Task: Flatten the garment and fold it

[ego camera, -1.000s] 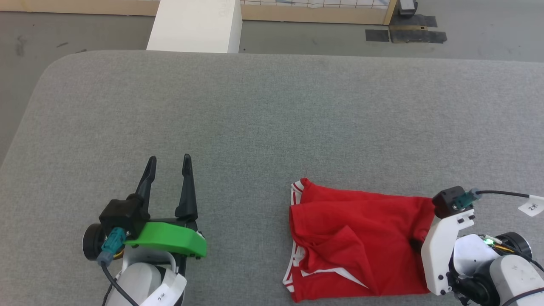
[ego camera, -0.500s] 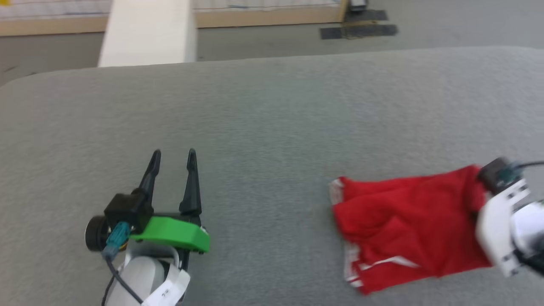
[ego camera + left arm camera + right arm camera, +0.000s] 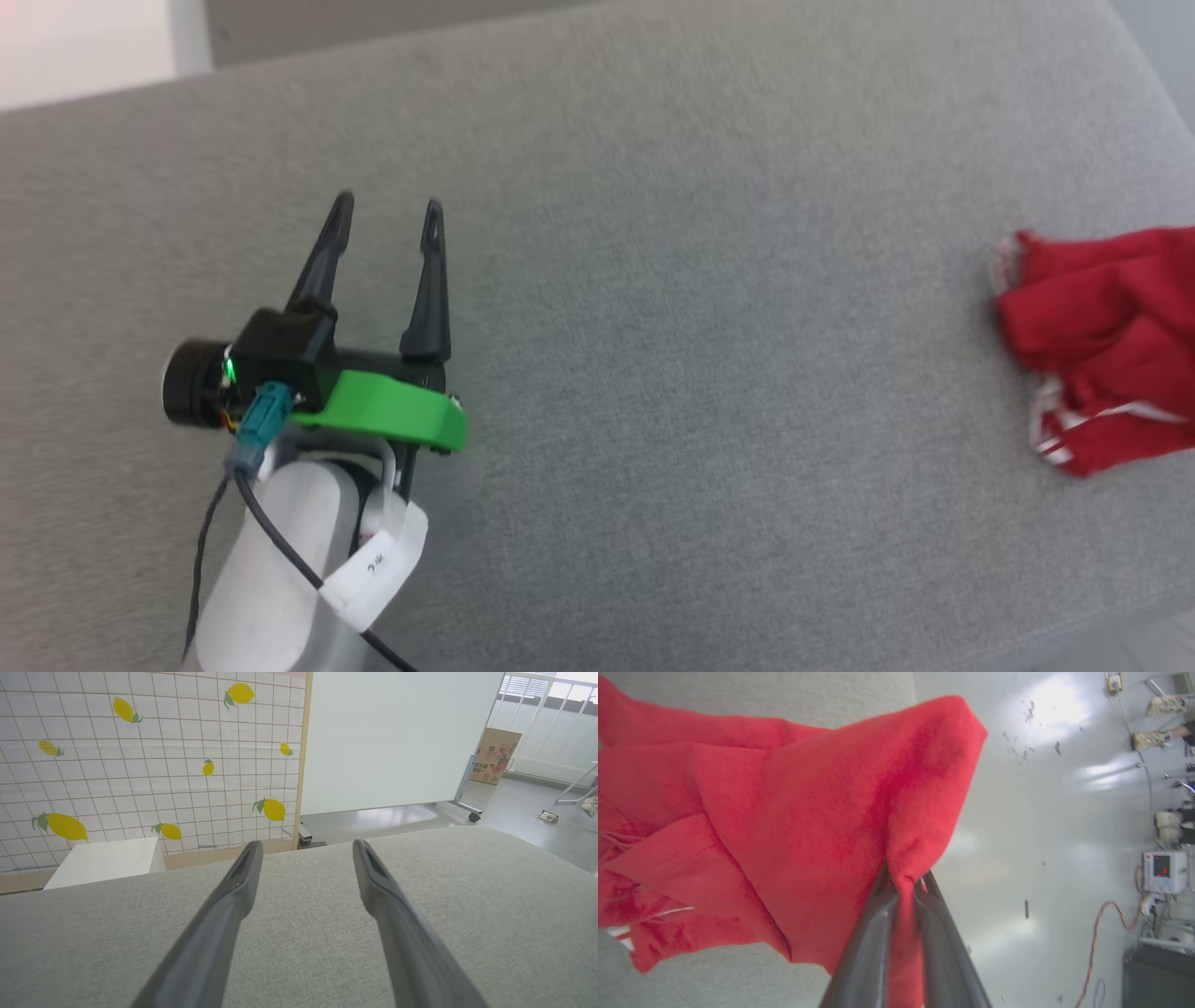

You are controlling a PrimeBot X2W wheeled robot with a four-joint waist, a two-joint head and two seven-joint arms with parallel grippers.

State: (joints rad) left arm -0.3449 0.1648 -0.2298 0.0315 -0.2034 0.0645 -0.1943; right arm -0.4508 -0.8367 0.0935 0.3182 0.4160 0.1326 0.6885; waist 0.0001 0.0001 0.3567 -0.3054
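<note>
Head view: left end effector (image 3: 387,202) hangs over the grey surface (image 3: 653,280) at lower left w/ its two dark fingers spread apart & nothing between them; a green bracket (image 3: 383,420) sits at its base above the pale forearm (image 3: 280,560). The garment (image 3: 1102,345) lies bunched at the far right edge of frame, red w/ a bit of white striped trim on its near side, well apart from the left end effector (part of it is cut off by the frame). Left wrist view: left end effector (image 3: 306,844) is released, fingers wide over bare surface (image 3: 303,933); in the bg a lemon-print tiled wall (image 3: 140,765), a white board (image 3: 397,742), a white block (image 3: 107,861) & a cardboard box (image 3: 495,756). Right wrist view: right end effector (image 3: 906,877) is clenched on a fold of the garment (image 3: 808,812), red cloth pinched between the two fingers & draping down on both sides. The rest of the garment trails back onto the surface (image 3: 784,690), while the gripped corner juts out past the surface edge over the glossy floor (image 3: 1041,812). A small device w/ red digits (image 3: 1162,870) stands on the floor at right.
</note>
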